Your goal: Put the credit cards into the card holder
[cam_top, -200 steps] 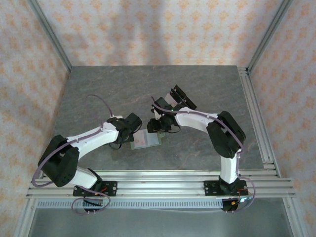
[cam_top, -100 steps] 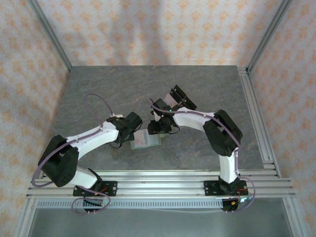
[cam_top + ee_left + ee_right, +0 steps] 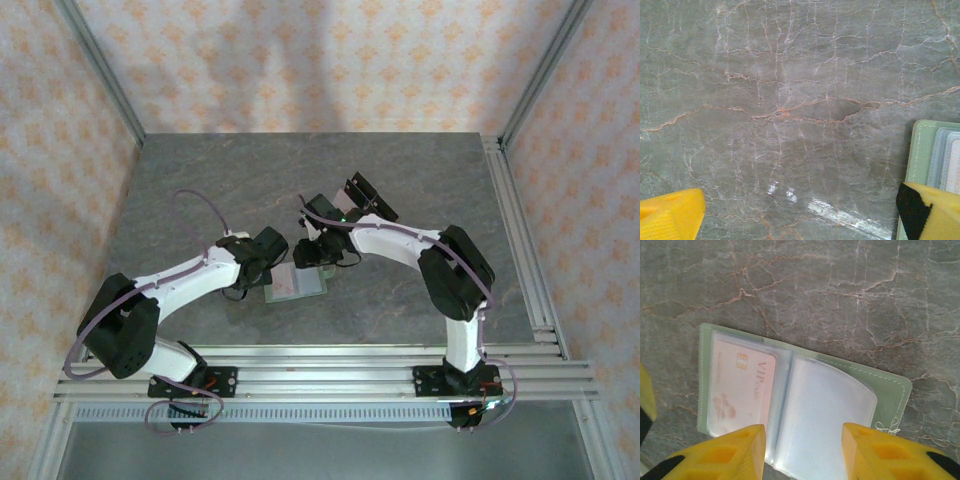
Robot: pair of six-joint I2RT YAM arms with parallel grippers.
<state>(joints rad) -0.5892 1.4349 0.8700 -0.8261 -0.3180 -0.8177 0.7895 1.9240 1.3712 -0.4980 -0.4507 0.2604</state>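
The sage-green card holder (image 3: 890, 385) lies open on the marble table (image 3: 200, 200), its clear sleeves facing up. One pale pink credit card (image 3: 742, 385), printed "VIP", sits inside the left sleeve. The right sleeve (image 3: 825, 415) looks empty. My right gripper (image 3: 802, 450) hovers over the holder's back edge, open, its yellow fingers (image 3: 735, 452) straddling the right sleeve. My left gripper (image 3: 800, 220) is wide open over bare table, with the card holder's left edge (image 3: 920, 155) beside its right finger (image 3: 935, 215). From above, the card holder (image 3: 297, 284) lies between the left gripper (image 3: 272, 272) and the right gripper (image 3: 316, 268).
A clear rack with black pieces (image 3: 362, 196) stands just behind the right arm's wrist. An aluminium rail (image 3: 520, 240) runs along the table's right side. The left gripper's fingertip (image 3: 645, 400) shows at the left edge of the right wrist view.
The right gripper has edged slightly left and back over the card holder. The left arm and the card holder have stayed put.
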